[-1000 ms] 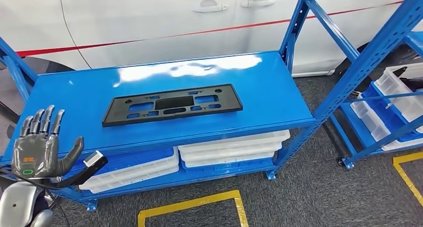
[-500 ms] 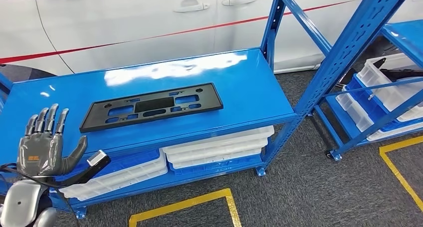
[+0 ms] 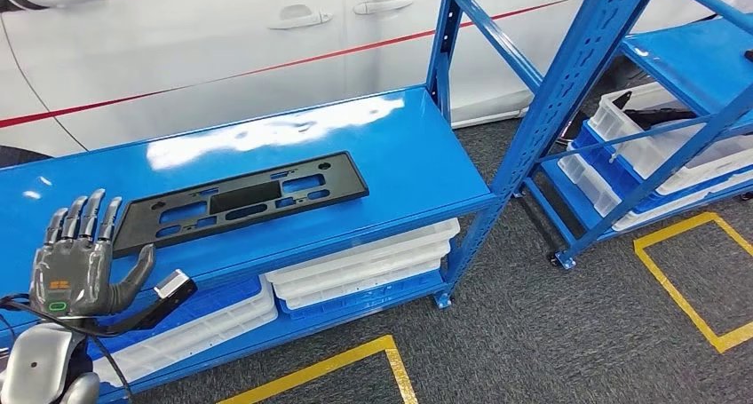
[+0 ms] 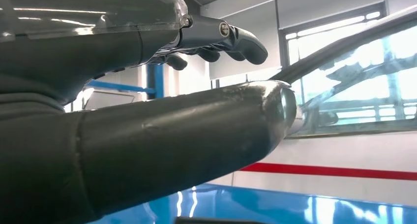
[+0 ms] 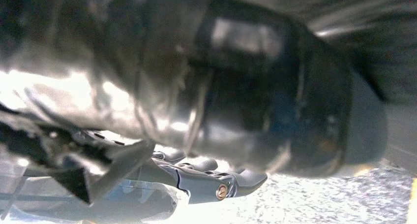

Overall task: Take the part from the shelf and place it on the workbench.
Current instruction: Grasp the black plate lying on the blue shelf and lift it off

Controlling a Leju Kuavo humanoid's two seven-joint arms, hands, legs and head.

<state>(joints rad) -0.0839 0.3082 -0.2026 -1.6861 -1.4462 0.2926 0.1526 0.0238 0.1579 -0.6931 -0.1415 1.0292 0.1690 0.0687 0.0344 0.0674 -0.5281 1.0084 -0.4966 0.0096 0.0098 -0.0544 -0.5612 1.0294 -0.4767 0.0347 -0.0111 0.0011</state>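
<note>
Left hand (image 3: 73,266) is raised at the near left corner of the blue shelf top (image 3: 400,146), palm away from the camera, fingers (image 3: 84,216) straight up and spread wide, thumb out to the side, holding nothing. The left wrist view shows the same: thick grey thumb (image 4: 187,135) in front, dark fingers (image 4: 231,37) extended above it, apart, nothing between them.

The part, a flat black plate with cutouts (image 3: 240,198), lies on the shelf top just beyond the left fingertips and stretches away to their right. In the head view its near left end sits right behind the fingertips; contact cannot be told, and the hand reads as raised in front of it rather than on it.

Right hand (image 5: 211,179) appears in the right wrist view, blurred and very close; dark fingers (image 5: 241,177) look loosely extended with nothing seen in them, but whether they are wide or narrow cannot be told.

Below the shelf top, under the part, white plastic trays (image 3: 364,262) are stacked on the lower level. Behind the shelf is a white car (image 3: 222,31) with a red stripe. Far to the right of the left fingers stands a second blue rack (image 3: 604,84) with white bins (image 3: 657,146). Yellow floor tape (image 3: 320,368) marks the grey carpet in front.
</note>
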